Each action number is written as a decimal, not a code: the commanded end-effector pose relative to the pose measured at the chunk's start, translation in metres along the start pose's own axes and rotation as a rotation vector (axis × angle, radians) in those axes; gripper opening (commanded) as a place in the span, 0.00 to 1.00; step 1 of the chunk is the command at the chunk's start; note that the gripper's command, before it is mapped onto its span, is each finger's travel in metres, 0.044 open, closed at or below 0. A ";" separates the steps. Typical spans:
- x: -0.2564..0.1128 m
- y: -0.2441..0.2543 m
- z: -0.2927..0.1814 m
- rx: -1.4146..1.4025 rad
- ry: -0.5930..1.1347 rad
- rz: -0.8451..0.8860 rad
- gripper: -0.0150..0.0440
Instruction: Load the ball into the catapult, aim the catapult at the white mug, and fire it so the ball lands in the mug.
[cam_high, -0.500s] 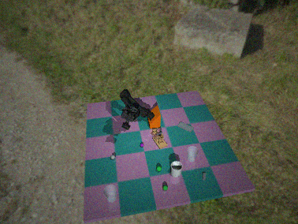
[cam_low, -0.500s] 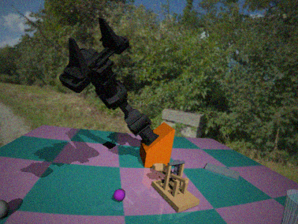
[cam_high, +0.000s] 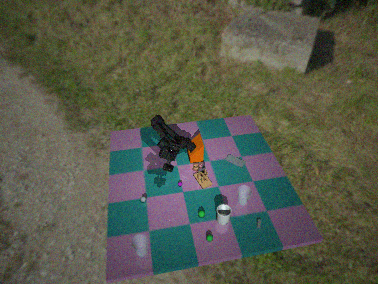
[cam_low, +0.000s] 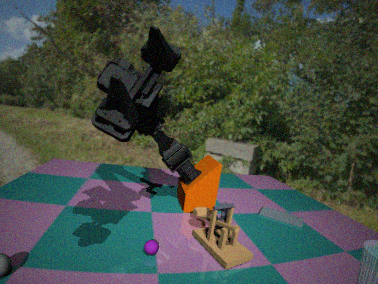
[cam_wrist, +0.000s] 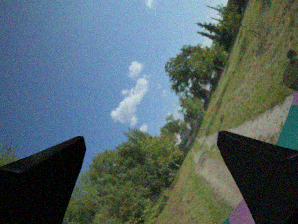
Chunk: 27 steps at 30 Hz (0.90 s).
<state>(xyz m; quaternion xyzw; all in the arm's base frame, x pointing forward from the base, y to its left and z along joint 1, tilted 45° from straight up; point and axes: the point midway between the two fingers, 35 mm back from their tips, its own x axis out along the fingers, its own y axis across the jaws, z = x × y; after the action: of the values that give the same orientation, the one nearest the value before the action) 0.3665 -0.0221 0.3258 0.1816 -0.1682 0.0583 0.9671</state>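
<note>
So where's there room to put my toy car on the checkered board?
There looks to be room between the grey ball and the upper green ball. It's crowded around the white mug, with both green balls close by, and where the catapult sits by the orange block.

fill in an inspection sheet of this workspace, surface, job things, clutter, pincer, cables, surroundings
surface: pink and teal checkered top
catapult: wooden, upright, beside the orange block; catapult
white mug: upright
ball: several small balls lie about; which one is meant cannot be told
clutter: purple ball, grey ball, two green items, clear items
pincer: open, nothing between the fingers, raised above the surface
cables: nothing seen
surroundings: grass, gravel path, stone block, trees
</note>
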 end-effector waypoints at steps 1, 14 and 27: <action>0.011 -0.010 -0.029 0.035 0.108 -0.065 1.00; 0.019 -0.033 -0.121 0.069 0.457 -0.270 1.00; -0.007 -0.046 -0.203 0.006 0.811 -0.461 1.00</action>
<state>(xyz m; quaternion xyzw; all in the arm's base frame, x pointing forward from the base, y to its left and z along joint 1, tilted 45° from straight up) 0.4312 0.0067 0.1500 0.1913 0.2254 -0.0747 0.9524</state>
